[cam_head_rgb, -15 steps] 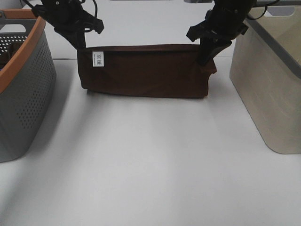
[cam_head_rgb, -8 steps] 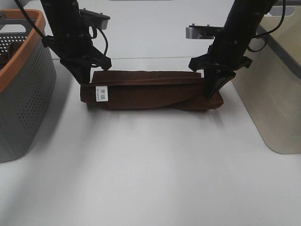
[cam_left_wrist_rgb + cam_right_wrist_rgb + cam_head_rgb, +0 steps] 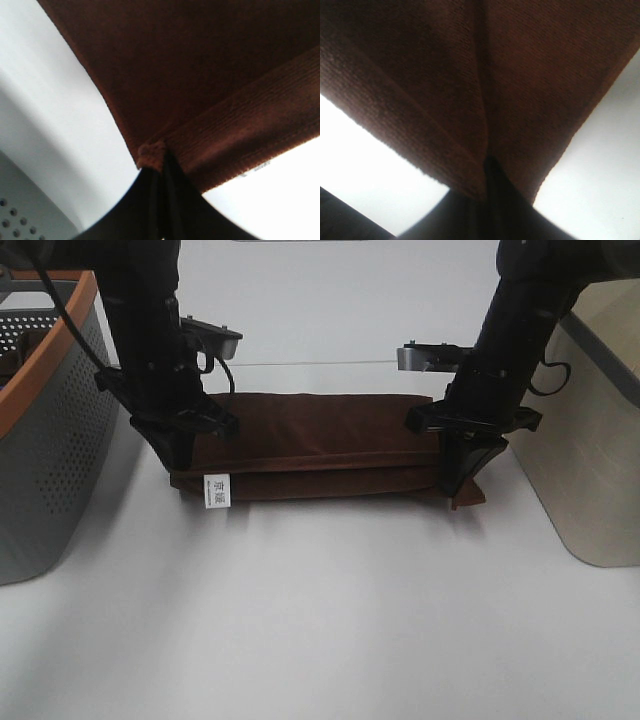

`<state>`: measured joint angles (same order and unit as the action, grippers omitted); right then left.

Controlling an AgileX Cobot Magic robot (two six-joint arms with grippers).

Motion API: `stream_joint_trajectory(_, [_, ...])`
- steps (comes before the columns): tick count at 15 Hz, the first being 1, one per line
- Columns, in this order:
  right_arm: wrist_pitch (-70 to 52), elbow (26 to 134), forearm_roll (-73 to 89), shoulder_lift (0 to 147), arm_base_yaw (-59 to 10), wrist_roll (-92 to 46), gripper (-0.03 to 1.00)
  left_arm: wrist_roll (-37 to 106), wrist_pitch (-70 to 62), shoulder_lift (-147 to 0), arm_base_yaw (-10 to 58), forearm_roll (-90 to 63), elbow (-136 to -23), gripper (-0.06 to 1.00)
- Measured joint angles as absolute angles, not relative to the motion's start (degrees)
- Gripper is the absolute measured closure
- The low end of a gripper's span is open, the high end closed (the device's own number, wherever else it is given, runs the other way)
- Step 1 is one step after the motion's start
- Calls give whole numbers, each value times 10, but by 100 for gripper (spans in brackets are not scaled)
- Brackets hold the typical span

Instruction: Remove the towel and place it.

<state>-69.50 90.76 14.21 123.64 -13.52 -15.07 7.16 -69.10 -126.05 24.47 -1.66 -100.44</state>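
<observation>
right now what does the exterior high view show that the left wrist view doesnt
Only the exterior high view shows both arms, the right gripper, the beige basket and the towel's full folded length on the table. Only the left wrist view shows close up the left gripper shut on a bunched towel corner. Both show the brown towel, its white label and the grey perforated basket.

The grey basket (image 3: 45,420) is cut off by the left edge and the beige bin (image 3: 590,440) by the right. Printing on the white label (image 3: 218,491) is too small to read. Both wrist views are blurred, the fingers (image 3: 162,200) running out at the bottom edge.
</observation>
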Motion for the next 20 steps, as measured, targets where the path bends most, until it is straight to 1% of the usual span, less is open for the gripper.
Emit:
stream_joint_trajectory(4, [-695,879,152,1236,-136,-150,95,72,-687,-1261,246,-27,-963,94])
stream_joint_trajectory(5, [-695,879,152,1236,-136,-150,91,72,-686,-1261,246,-25,-963,94])
stream_joint_trajectory(6, [-695,879,144,1236,-136,-147,83,72,-689,-1261,246,-15,-963,93])
stream_joint_trajectory(7, [-695,879,139,1236,-136,-143,68,72,-690,-1261,245,-10,-963,87])
stream_joint_trajectory(8, [-695,879,135,1236,-136,-133,51,72,-693,-1261,245,-4,-963,71])
stream_joint_trajectory(9, [-696,879,135,1236,-136,-128,34,72,-693,-1261,245,0,-963,48])
stream_joint_trajectory(10, [-697,879,135,1236,-136,-119,15,69,-694,-1261,245,0,-963,5])
stream_joint_trajectory(11, [-697,879,135,1236,-136,-119,15,69,-694,-1261,245,0,-963,5])
stream_joint_trajectory(12, [-697,879,135,1235,-136,-109,11,54,-696,-1261,245,-3,-963,-3])
stream_joint_trajectory(14, [-697,879,135,1231,-136,-103,10,48,-696,-1260,245,-3,-963,-4])
stream_joint_trajectory(16, [-697,879,149,1192,-136,-105,10,44,-697,-1249,245,-5,-981,-4])
stream_joint_trajectory(20, [-697,933,166,1107,-136,-105,10,44,-697,-1207,245,-31,-1106,-4])
